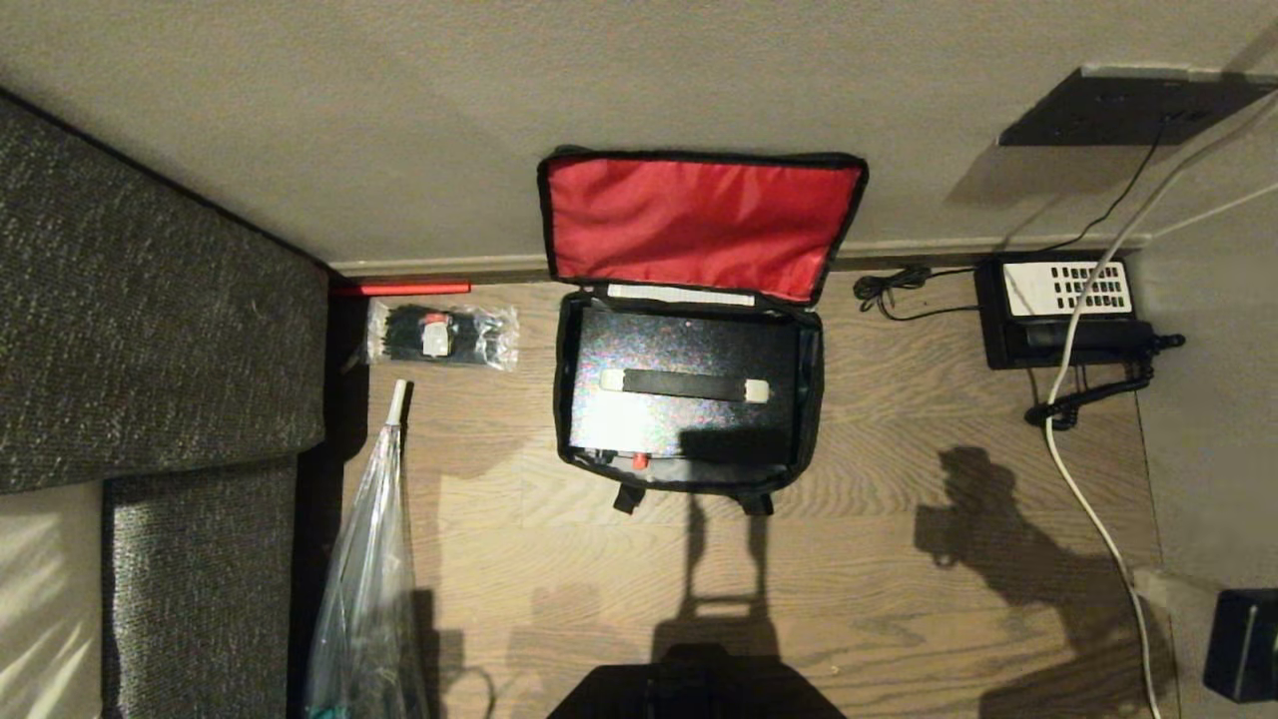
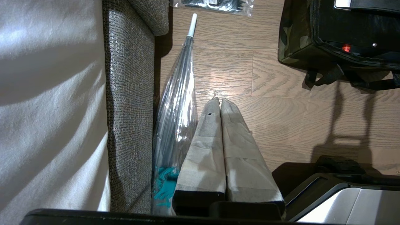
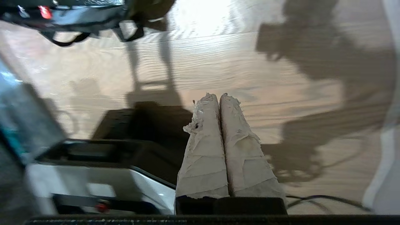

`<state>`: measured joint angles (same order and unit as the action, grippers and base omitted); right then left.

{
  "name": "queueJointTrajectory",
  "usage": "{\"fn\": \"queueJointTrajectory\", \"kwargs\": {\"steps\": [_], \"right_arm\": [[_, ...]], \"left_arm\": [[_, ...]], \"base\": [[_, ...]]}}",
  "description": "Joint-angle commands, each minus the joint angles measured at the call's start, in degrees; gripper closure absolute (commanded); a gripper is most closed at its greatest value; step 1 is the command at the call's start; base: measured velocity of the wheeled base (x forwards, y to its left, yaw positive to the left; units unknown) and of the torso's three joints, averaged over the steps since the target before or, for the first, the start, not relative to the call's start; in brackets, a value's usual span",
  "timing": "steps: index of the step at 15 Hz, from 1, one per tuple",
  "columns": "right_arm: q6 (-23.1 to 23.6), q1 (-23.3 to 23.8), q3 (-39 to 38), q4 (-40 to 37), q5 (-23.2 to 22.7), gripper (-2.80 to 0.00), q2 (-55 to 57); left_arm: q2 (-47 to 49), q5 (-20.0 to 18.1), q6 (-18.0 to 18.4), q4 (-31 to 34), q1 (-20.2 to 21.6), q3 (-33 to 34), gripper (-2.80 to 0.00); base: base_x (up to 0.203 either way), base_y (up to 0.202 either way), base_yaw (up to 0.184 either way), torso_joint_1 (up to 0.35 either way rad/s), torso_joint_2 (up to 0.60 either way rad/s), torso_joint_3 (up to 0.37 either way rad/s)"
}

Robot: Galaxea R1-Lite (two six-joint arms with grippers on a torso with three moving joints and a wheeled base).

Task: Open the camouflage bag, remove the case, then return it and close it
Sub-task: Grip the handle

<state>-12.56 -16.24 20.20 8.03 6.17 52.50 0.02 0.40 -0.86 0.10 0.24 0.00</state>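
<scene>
Head view: camouflage bag (image 1: 811, 399), soft fabric, box-shaped, lies on wood-grain floor (image 1: 899, 559), red-lined lid (image 1: 699, 225) propped against the wall. The case (image 1: 689, 384), flat black rectangle, sits inside.

Left wrist view: left gripper (image 2: 220, 99), tape-wrapped fingers pressed together, empty; bag at 2 o'clock, well apart.

Right wrist view: right gripper (image 3: 218, 95), frayed tape, closed, empty; bag at 11 o'clock, well apart.

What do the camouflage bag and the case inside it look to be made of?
Camouflage bag: soft woven fabric; its red lid lining creases with a slight sheen, probably nylon. Case: rigid and black with a speckled sheen, likely hard plastic or coated metal, uncertain which.
</scene>
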Motion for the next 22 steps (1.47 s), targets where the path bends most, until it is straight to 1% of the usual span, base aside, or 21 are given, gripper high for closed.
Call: {"fn": "queueJointTrajectory", "kwargs": {"steps": [1, 3, 5, 6, 8, 9, 10, 13, 17, 19, 22], "right_arm": [[5.55, 2.47, -0.83, -4.56, -0.97, 0.0, -13.3], [12.1, 8.66, -4.6, -7.43, -4.94, 0.0, -22.71], [15.73, 11.48, -9.37, -8.73, -6.9, 0.0, -31.89], [16.81, 12.38, -12.1, -8.96, -6.84, 0.0, -35.66], [17.38, 13.67, -17.91, -7.79, -5.61, 0.0, -38.97], [17.82, 14.29, -19.6, -6.88, -6.48, 0.0, -40.95], [18.78, 14.85, -19.97, -6.7, -7.19, 0.0, -43.35], [19.65, 15.23, -20.1, -7.87, -7.54, 0.0, -50.8], [18.71, 15.19, -20.2, -8.12, -7.31, 0.0, -52.86], [16.97, 15.28, -20.19, -8.21, -7.3, 0.0, -52.77], [16.6, 15.28, -20.2, -8.38, -7.31, 0.0, -52.77]], "left_arm": [[-0.11, 0.04, -0.02, -0.01, 0.02, 0.18, 0.0], [-0.11, 0.04, -0.06, -0.01, 0.02, 0.18, 0.0], [-0.11, 0.04, -0.02, -0.01, 0.02, 0.18, 0.0], [-0.11, 0.04, -0.02, -0.01, 0.02, 0.18, 0.0], [-0.11, 0.04, -0.02, -0.01, 0.02, 0.18, 0.0], [-0.11, 0.04, -0.02, -0.01, 0.02, 0.18, 0.0], [-0.11, 0.04, -0.02, -0.01, 0.02, 0.18, 0.0], [-0.11, 0.04, -0.02, -0.01, 0.02, 0.18, 0.0], [-0.03, 0.04, -0.02, -0.01, 0.02, 0.18, 0.0], [-0.1, 0.04, -0.02, -0.01, 0.02, 0.18, 0.0], [-0.11, 0.04, -0.02, -0.01, 0.02, 0.18, 0.0]], "base": [[0.0, 0.0, 0.0, 0.0, 0.0, 0.0], [0.0, 0.0, 0.0, 0.0, 0.0, 0.0], [0.0, 0.0, 0.0, 0.0, 0.0, 0.0], [0.0, 0.0, 0.0, 0.0, 0.0, 0.0], [0.0, 0.0, 0.0, 0.0, 0.0, 0.0], [0.0, 0.0, 0.0, 0.0, 0.0, 0.0], [0.0, 0.0, 0.0, 0.0, 0.0, 0.0], [0.0, 0.0, 0.0, 0.0, 0.0, 0.0], [0.0, 0.0, 0.0, 0.0, 0.0, 0.0], [0.0, 0.0, 0.0, 0.0, 0.0, 0.0], [0.0, 0.0, 0.0, 0.0, 0.0, 0.0]]}}
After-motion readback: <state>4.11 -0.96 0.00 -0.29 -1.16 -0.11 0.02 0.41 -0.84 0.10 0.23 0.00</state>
